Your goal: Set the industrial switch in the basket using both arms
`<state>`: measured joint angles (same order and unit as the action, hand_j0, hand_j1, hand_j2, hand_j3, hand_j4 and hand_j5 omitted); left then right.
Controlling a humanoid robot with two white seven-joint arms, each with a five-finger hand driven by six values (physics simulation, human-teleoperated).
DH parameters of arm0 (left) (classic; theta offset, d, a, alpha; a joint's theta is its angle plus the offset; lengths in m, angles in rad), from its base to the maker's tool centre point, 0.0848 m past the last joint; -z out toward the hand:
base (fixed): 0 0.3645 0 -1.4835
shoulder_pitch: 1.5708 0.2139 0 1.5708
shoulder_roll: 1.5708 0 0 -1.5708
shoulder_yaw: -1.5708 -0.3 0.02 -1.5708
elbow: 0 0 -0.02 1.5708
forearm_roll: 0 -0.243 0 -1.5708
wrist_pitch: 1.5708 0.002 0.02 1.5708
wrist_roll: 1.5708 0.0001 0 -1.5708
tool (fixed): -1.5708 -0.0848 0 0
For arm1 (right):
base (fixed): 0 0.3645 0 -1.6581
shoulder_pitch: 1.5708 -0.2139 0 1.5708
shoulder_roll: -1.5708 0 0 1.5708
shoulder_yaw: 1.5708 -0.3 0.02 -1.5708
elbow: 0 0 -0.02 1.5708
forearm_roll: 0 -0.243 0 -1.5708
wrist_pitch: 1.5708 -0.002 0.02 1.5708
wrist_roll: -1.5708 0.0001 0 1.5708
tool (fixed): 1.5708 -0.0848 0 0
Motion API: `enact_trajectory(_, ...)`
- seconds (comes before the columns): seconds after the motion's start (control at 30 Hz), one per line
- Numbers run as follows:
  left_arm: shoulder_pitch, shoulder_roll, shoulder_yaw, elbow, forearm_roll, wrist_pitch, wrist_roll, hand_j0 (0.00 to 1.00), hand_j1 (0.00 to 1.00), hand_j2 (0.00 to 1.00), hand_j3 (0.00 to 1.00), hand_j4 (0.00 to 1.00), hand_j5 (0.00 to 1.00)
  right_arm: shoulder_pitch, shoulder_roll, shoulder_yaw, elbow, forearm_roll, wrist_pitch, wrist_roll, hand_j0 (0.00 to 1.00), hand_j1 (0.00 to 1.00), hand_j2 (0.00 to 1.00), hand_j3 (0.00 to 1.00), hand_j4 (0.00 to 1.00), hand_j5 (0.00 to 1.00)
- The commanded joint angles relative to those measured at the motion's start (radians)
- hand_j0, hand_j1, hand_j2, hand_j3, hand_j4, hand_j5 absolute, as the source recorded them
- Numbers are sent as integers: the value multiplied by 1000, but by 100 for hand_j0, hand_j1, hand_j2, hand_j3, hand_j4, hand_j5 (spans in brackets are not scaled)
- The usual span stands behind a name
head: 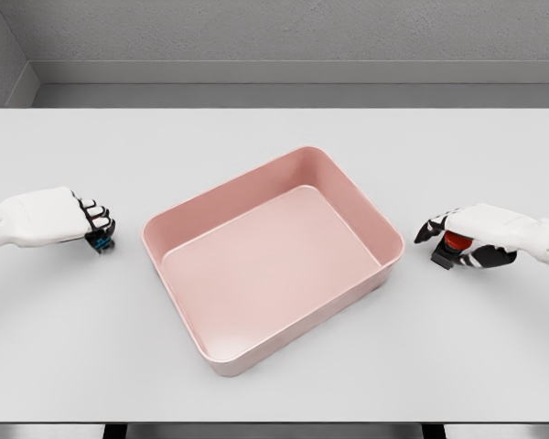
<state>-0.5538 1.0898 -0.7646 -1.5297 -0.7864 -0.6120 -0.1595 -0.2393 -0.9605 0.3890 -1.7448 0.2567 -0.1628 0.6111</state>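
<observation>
Switch, red-topped on a dark base, sat on the table at about 3 o'clock from the basket, well apart from its rim. Right hand lay over and around it, arm entering from the right edge; fingers curled about the switch, black-tipped, in a grasp, with the red top showing between them. Base appeared to rest on the tabletop.

Basket, pink, rectangular with rounded corners, sat mid-table, turned so its long axis ran from 8 o'clock to 2 o'clock. Interior held nothing.

Left hand rested at 9 o'clock from the basket, near but not touching its left corner, arm entering from the left edge. Its fingers were curled shut over a small dark object with a bluish part; what that object was could not be told.

Table was pale grey, grey wall beyond at 12 o'clock.
</observation>
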Motion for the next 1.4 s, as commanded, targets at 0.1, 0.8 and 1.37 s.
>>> enact_trajectory(0.1, 3, 4, 24, 2, 33, 1, 2, 4, 4, 4, 4, 4, 4, 2, -1, 2, -2, -1, -1, 0, 41, 41, 41, 41, 41, 41)
enact_trajectory(0.8, -25, -18, 129, -119, 121, 1, 5, 7, 7, 7, 7, 7, 7, -34, -27, -9, -9, -1, -1, 0, 41, 41, 41, 41, 41, 41)
enact_trajectory(1.37, -20, -88, 153, -219, 207, 1, 5, 7, 7, 7, 7, 7, 7, -129, -46, 2, -10, -5, -21, 0, 41, 41, 41, 41, 41, 41)
